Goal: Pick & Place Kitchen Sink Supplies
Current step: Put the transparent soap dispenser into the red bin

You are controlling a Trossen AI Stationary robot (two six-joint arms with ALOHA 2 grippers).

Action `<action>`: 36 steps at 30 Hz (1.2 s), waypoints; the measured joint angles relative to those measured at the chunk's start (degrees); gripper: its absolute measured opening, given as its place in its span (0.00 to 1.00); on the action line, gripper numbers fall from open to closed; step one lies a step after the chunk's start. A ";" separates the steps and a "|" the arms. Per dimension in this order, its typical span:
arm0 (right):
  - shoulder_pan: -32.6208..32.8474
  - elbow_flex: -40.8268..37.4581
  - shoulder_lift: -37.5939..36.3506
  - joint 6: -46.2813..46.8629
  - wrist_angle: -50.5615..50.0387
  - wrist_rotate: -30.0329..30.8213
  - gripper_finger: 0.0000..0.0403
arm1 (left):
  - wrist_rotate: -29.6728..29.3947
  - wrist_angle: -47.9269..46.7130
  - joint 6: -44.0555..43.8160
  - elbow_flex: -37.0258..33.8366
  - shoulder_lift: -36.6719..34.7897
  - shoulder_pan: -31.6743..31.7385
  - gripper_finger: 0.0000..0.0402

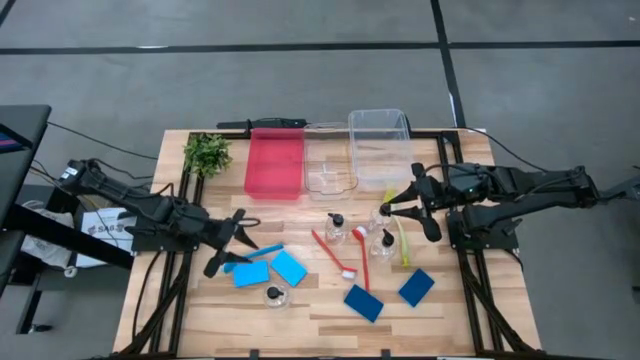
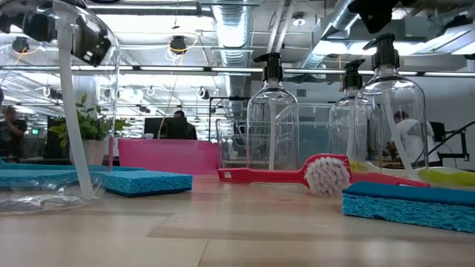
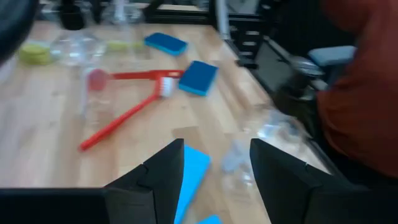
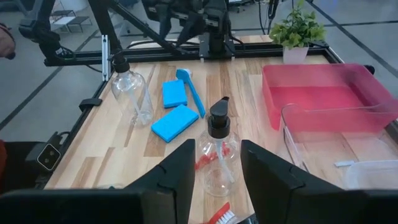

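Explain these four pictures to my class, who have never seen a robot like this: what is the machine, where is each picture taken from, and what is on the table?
The machine is two dark robot arms at a wooden table. One picture looks straight down, one looks level across the tabletop, and two come from cameras on the arms' wrists. The left gripper and the right gripper both have their fingers apart, and neither appears to hold anything. On the table are clear pump bottles, blue sponges, red brushes, a blue brush and a yellow-green brush. At the back stand a pink bin, a clear bin and a small plant.
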 joint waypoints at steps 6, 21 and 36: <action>0.02 0.00 -0.02 0.90 -0.02 0.00 0.31 | -0.15 3.15 0.00 0.00 0.97 -4.65 0.46; 0.02 0.00 -0.02 0.90 -0.04 0.00 0.31 | -4.07 15.39 4.68 0.00 14.63 -6.49 0.46; 0.02 0.00 -0.02 0.90 -0.20 0.00 0.31 | -3.61 19.83 4.52 0.00 19.26 -6.49 0.46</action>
